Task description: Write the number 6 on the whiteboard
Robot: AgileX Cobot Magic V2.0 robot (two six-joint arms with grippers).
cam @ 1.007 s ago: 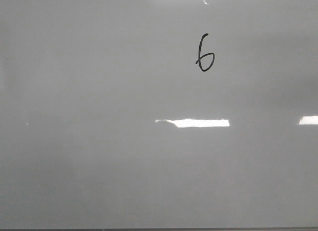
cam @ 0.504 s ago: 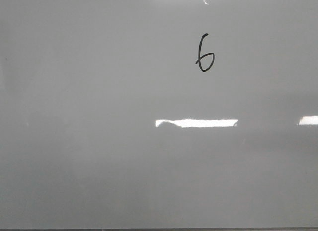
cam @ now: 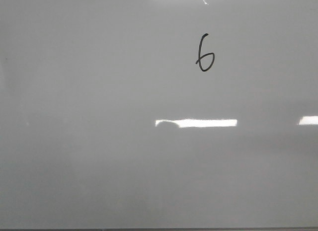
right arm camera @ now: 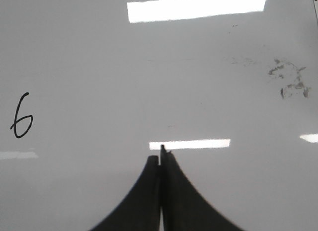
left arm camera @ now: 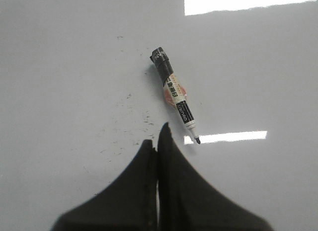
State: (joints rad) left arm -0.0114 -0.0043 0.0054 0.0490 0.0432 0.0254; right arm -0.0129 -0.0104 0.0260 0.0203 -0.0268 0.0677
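The number 6 is drawn in black on the whiteboard, above a bright strip of reflected light. Both the left gripper and the right gripper have their jaws pressed together, holding nothing. An uncapped marker lies on the board just beyond the left gripper, apart from it.

Neither arm showed up in the front view, the whiteboard ran off every edge but the bottom one, and the marker label was probably too blurry to read.
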